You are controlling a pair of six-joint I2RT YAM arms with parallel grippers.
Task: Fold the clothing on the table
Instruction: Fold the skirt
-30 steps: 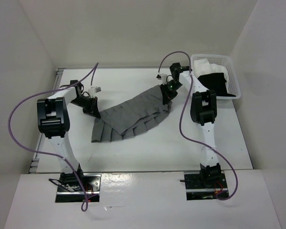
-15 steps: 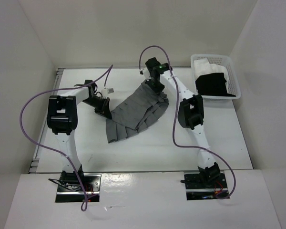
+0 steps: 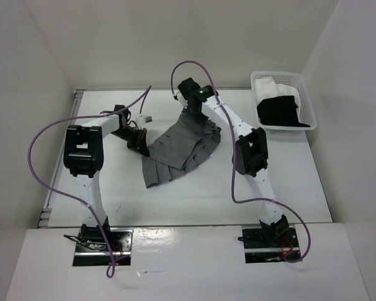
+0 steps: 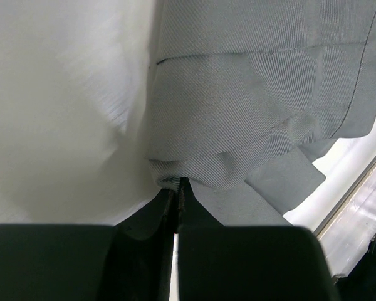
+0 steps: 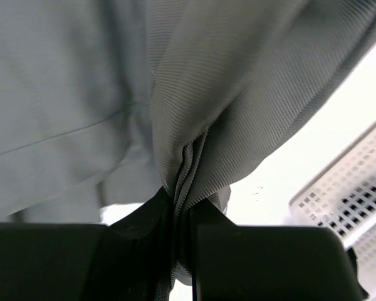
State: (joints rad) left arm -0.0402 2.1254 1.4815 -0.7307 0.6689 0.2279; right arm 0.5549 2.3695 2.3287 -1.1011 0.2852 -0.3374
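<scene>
Pinching skirt (image 3: 175, 150) edge: left end effector (image 3: 136, 140) and right end effector (image 3: 193, 113) both clamped on it. Risk: thin pinch slips, fold lands crooked.

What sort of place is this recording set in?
Probably a robot lab cell, not a home: a white table boxed in by plain panels, a left arm and right arm bolted at its edge, a basket of garments.

free: table (image 3: 175, 200) near half, open pass | obstr: skirt (image 3: 175, 149) mid; basket (image 3: 308, 100) far-R corner
</scene>
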